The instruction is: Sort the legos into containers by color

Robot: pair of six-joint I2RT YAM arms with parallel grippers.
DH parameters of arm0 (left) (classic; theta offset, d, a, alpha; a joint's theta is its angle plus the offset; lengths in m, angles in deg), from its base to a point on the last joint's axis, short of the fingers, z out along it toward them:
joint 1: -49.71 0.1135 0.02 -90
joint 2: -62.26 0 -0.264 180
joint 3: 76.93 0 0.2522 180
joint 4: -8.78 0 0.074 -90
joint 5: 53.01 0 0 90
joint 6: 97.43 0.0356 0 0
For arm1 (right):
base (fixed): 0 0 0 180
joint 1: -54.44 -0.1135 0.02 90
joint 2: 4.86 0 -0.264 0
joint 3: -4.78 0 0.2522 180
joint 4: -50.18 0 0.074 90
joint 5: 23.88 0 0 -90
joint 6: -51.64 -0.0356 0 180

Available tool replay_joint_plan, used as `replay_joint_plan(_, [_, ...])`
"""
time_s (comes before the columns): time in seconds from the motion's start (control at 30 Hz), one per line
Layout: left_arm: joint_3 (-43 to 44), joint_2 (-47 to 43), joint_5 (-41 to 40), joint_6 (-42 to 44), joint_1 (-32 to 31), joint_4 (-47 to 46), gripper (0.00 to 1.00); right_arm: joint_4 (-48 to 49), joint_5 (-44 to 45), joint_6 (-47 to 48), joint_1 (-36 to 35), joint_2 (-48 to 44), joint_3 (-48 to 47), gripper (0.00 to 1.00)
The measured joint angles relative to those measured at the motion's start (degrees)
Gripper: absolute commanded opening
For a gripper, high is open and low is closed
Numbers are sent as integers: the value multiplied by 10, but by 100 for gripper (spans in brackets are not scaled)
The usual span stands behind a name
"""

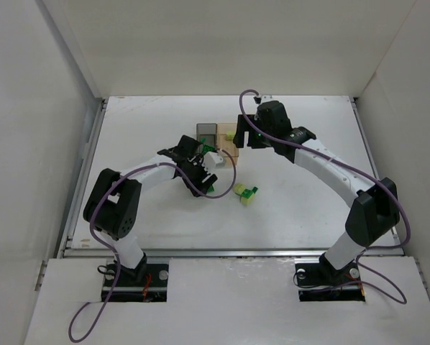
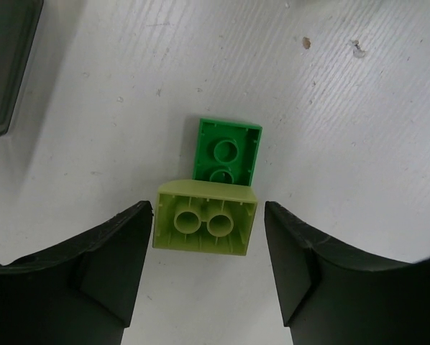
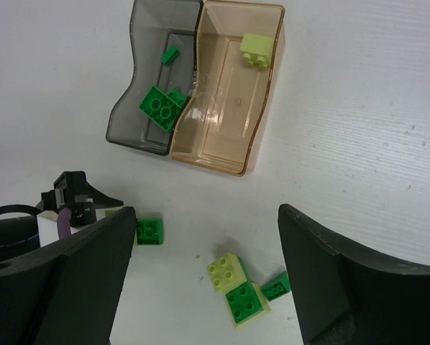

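Clutter: green brick [image 2: 226, 149] abuts pale brick [image 2: 204, 228] between left gripper's [image 2: 206, 215] parted jaws; right gripper [image 3: 206, 214] also open.

White table [image 1: 301, 208], matte, fine ribbed texture up close, a few small specks. White wall panels box it in: left [image 1: 28, 115], back [image 1: 229, 43], right [image 1: 416, 108]. Metal rail [image 1: 229, 251] along near edge, white ledge [image 1: 229, 302] below. Light even, shadows soft.
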Motion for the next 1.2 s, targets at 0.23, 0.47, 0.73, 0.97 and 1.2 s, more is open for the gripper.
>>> replay_joint_plan(0.23, [6, 0, 14, -3, 0, 3, 30, 0, 4, 0, 0, 0, 0, 85])
replay_joint_plan(0.47, [9, 0, 17, 3, 0, 15, 0, -1, 5, 0, 0, 0, 0, 85])
replay_joint_plan(0.73, [48, -22, 49, 3, 0, 39, 0, -14, -31, 2, 28, -8, 0, 85])
replay_joint_plan(0.97, [61, -150, 87, 26, 0, -19, 0, -30, -147, 61, 47, -33, -16, 85])
replay_joint_plan(1.2, [79, -177, 110, 36, -2, -70, 0, 11, -345, 82, 32, -36, -15, 77])
